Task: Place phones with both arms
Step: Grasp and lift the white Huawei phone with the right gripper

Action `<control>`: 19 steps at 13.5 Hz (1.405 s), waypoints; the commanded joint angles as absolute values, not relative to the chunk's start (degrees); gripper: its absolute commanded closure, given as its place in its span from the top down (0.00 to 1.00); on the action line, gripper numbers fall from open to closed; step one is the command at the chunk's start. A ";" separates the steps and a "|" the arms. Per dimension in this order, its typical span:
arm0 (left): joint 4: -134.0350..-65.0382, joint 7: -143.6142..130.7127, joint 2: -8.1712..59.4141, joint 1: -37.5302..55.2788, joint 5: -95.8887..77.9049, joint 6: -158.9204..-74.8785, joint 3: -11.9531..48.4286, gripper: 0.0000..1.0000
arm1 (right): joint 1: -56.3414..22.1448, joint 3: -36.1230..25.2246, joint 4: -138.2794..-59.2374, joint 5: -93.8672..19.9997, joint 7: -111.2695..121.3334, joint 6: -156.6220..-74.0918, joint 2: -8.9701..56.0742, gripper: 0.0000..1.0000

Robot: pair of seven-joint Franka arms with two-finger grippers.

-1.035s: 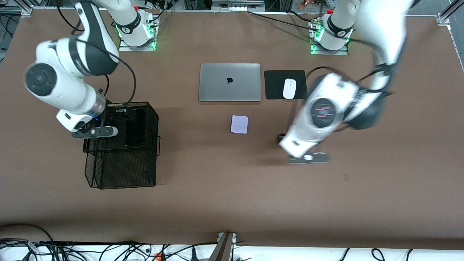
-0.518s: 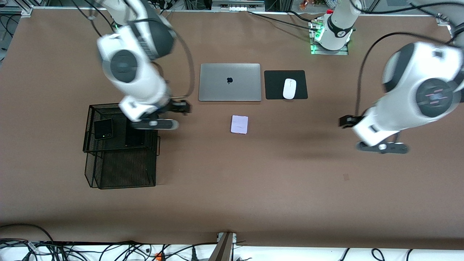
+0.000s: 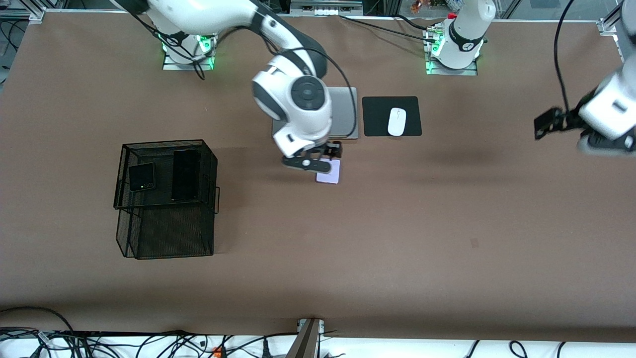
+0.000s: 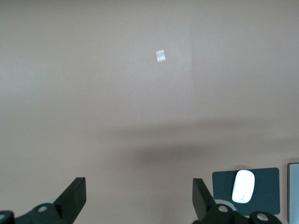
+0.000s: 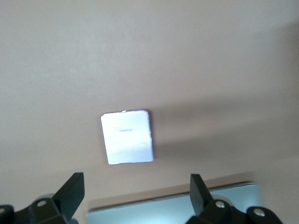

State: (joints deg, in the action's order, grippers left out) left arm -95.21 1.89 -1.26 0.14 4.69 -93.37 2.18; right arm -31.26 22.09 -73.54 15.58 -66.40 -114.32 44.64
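Observation:
The pale lavender phone (image 3: 330,173) lies flat on the table, nearer to the front camera than the laptop; it also shows in the right wrist view (image 5: 127,136). My right gripper (image 3: 306,162) is open and empty in the air over the laptop's near edge, just beside this phone (image 5: 135,183). The small squarish black phone (image 3: 141,177) and the long slim black slab (image 3: 185,174) lie in the black wire basket (image 3: 208,164). My left gripper (image 3: 603,144) is open and empty over bare table at the left arm's end (image 4: 138,185).
A silver laptop (image 3: 345,112) is partly covered by the right arm. A white mouse (image 3: 396,121) sits on a black pad (image 3: 377,109); both show in the left wrist view (image 4: 244,185). A second mesh part (image 3: 169,233) adjoins the basket.
My right arm swung from the basket across to the lavender phone. My left arm swept away from the table's middle to the left arm's end. The two black phones now show in the basket.

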 commanded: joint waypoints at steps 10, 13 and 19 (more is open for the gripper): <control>-98.96 3.16 -4.04 5.89 4.22 -96.59 -4.04 1.00 | -33.49 22.32 -71.01 23.29 -72.51 -124.80 57.56 1.00; -98.79 3.25 -4.48 5.01 4.22 -96.33 -4.22 1.00 | -33.40 22.24 -70.93 24.52 -72.34 -125.07 58.09 0.95; -97.39 3.25 -4.83 3.87 3.78 -94.66 -4.31 1.00 | -32.26 24.68 -65.69 24.61 -70.58 -116.06 55.73 0.16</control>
